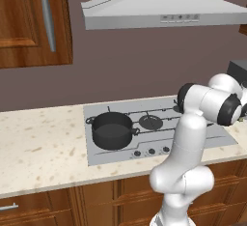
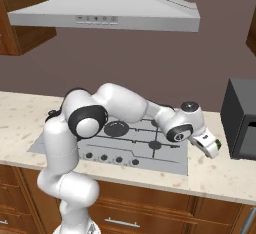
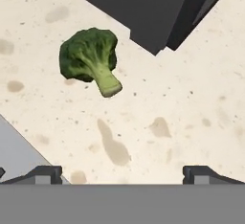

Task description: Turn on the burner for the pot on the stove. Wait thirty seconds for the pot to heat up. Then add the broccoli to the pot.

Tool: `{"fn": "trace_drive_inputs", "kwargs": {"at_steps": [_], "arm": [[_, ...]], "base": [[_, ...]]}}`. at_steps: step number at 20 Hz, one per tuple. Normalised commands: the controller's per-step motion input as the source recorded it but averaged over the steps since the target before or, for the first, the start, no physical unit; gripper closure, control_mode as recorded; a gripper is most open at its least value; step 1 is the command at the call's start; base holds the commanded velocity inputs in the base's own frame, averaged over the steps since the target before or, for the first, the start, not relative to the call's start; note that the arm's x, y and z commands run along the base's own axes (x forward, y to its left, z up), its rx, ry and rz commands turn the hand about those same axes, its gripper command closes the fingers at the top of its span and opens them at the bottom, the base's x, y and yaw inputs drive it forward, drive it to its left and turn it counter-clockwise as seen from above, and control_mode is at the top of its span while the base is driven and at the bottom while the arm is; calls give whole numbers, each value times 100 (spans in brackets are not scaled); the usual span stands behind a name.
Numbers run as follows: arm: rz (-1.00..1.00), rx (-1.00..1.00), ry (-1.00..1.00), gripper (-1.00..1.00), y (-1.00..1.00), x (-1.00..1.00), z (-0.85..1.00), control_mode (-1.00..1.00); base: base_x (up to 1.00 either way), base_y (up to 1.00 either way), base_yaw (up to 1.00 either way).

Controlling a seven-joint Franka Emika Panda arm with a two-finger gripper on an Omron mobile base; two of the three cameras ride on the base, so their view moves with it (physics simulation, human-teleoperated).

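The two dark fingers (image 3: 122, 173) stood wide apart, empty, above the speckled beige counter (image 3: 167, 122), where the small bumpy green broccoli floret (image 3: 91, 58) lay beside a dark grey box (image 3: 143, 7).

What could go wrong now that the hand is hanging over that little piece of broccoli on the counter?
The broccoli lies on its side, off to one side of the open gripper, so a straight drop could miss or nudge it away. It sits close to the dark box on the counter, which the fingers might bump. The pot stands on the far side of the stove, so a loosely held floret could fall on the way across.
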Motion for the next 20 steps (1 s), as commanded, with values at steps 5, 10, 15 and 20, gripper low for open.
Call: {"fn": "trace_drive_inputs", "kwargs": {"at_steps": [5,10,15,20], "arm": [[0,0,0,-100,0,6,0,-100],[3,0,0,-100,-18,24,0,-100],[8,0,0,-100,-32,30,0,-100],[12,0,0,-100,-37,30,0,-100]], "base": [[0,0,0],[0,0,0],[0,0,0],[0,0,0]]}}
